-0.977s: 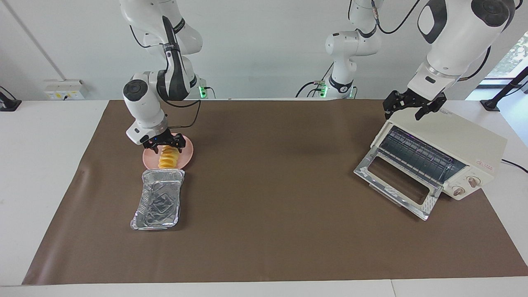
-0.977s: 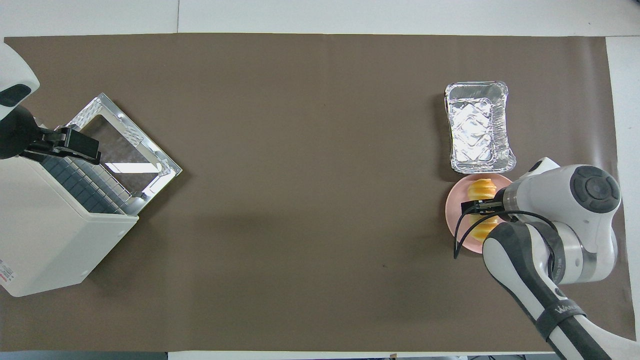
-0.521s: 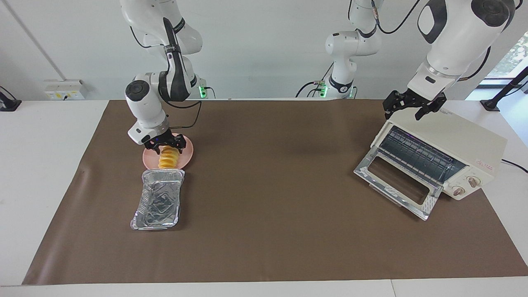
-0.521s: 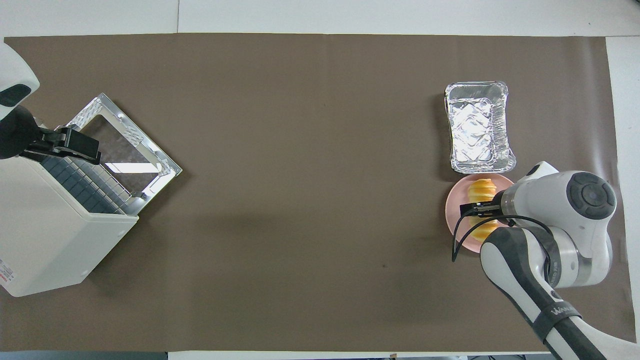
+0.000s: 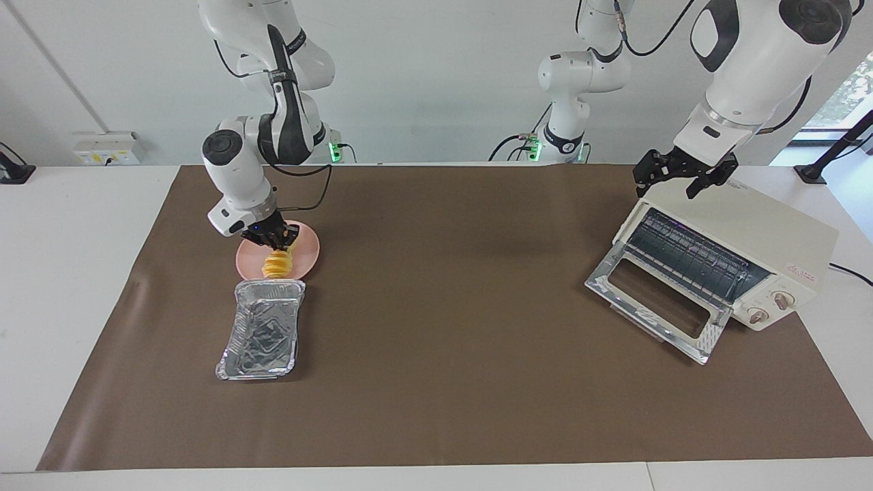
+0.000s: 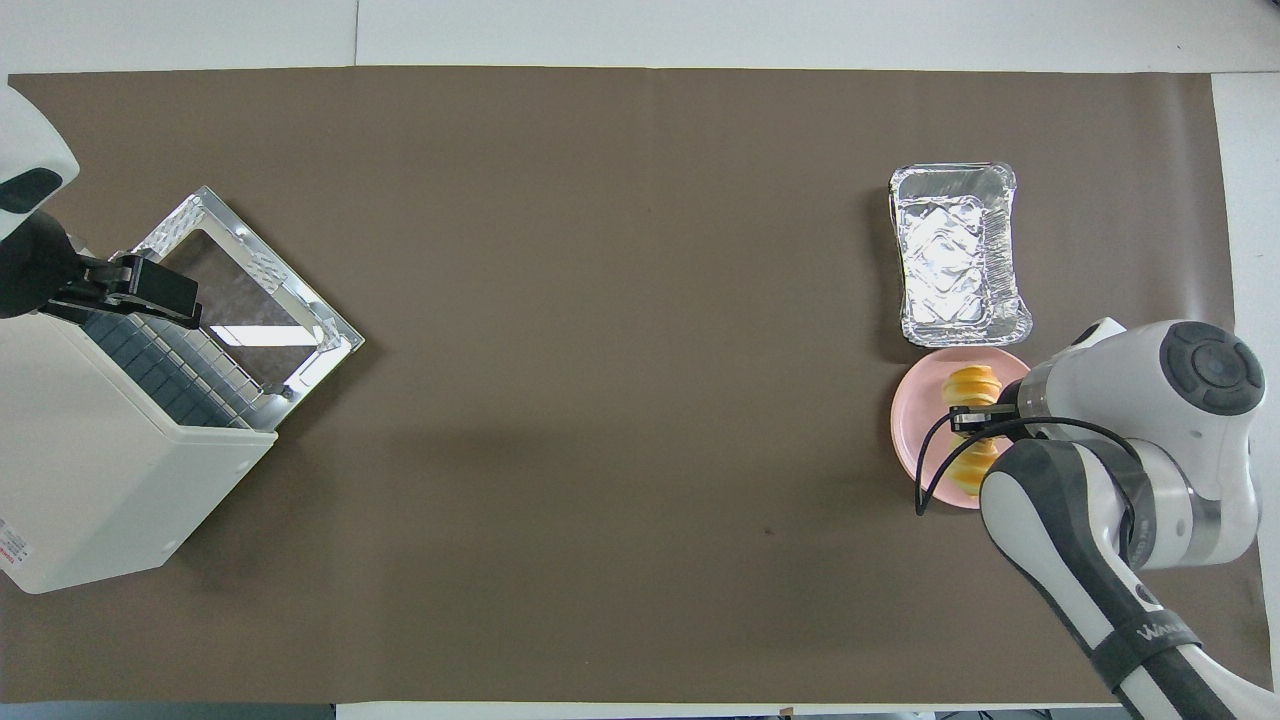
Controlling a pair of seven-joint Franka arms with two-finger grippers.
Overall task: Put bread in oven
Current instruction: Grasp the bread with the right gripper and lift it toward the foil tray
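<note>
The bread [image 5: 279, 263], a ridged yellow-orange loaf, lies on the pink plate [image 5: 311, 249] toward the right arm's end of the table. My right gripper [image 5: 274, 240] has come down on the loaf's middle and its fingers are drawn in against its sides. From overhead, the bread [image 6: 968, 383] shows at both ends of the right gripper [image 6: 975, 421], over the plate [image 6: 912, 432]. The cream-white oven [image 5: 760, 235] stands at the left arm's end with its glass door [image 5: 658, 307] dropped open. My left gripper [image 5: 682, 176] hangs open just over the oven's top front edge.
A crinkled foil tray [image 5: 262, 331] sits right beside the plate, farther from the robots. In the overhead view the oven [image 6: 90, 470] has its door [image 6: 250, 290] folded out onto the brown mat [image 6: 600, 350], under the left gripper [image 6: 160, 295].
My right gripper's fingers have closed in on the bread, and the right arm's wrist has shifted slightly. The left arm has stayed still.
</note>
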